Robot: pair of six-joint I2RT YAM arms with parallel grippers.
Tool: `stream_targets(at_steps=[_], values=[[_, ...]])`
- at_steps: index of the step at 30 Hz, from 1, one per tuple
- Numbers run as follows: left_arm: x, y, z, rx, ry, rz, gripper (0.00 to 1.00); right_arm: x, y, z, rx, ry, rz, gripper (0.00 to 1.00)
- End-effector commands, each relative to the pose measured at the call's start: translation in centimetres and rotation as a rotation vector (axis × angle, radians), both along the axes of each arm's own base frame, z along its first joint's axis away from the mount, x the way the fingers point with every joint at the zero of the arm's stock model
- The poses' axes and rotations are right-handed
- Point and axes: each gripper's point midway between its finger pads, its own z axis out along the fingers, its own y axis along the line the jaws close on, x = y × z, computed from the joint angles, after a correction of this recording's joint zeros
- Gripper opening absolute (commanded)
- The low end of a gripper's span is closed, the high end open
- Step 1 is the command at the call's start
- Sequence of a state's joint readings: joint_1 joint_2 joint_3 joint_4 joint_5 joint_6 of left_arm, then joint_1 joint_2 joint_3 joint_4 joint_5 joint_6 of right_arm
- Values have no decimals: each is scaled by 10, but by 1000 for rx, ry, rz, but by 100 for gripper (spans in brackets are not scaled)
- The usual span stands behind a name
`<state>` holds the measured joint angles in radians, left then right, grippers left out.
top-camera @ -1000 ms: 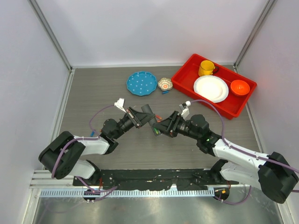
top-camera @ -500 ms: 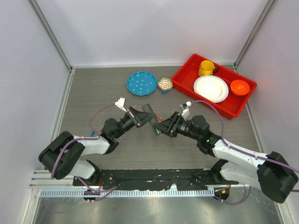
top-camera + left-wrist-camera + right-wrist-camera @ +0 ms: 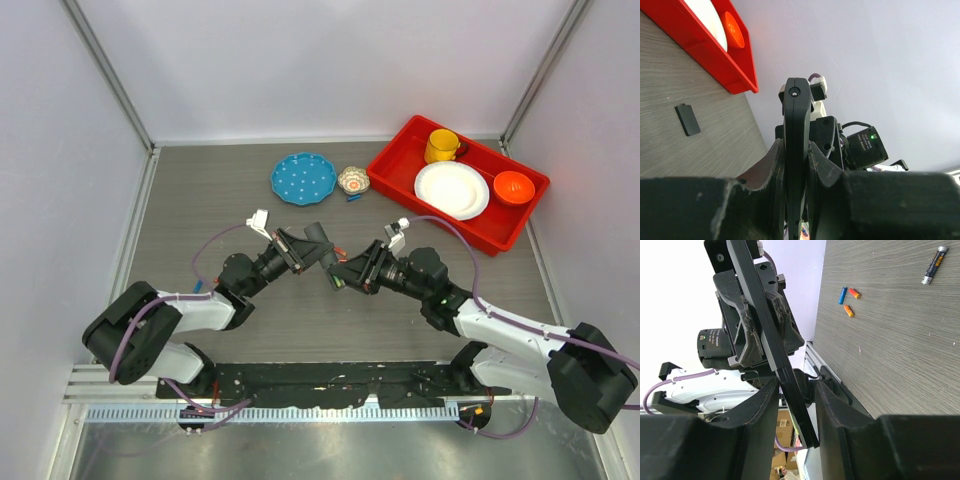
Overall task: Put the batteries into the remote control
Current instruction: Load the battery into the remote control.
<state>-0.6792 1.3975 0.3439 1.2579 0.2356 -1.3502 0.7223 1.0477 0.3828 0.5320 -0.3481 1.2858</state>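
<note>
Above the counter (image 3: 200, 190), the left tool (image 3: 796, 150) squeezes the remote control (image 3: 796, 115) tight. The right tool (image 3: 796, 385) sits around it too, but how hard it grips cannot be told. The small lid (image 3: 687, 120) is off. Several batteries lie on the counter, not loaded yet.

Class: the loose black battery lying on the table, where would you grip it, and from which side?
Probably mid-body, from straight above, closing across its width: the battery lies flat on the table with bare surface along both long sides, nothing crowding it.
</note>
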Motion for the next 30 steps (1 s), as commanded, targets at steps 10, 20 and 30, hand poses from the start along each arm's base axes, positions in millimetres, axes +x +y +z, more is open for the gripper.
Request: stream_targets(at_steps=[10,20,30], values=[[-15,13,81,-208,-261,16,0,-4,0,4,1,-8,19,56],[-10,9,60,-162,-227,18,0,-10,1,32,-27,-104,76,71],[-16,12,66,-176,-239,8,0,-7,-18,25,-205,-203,91,60]])
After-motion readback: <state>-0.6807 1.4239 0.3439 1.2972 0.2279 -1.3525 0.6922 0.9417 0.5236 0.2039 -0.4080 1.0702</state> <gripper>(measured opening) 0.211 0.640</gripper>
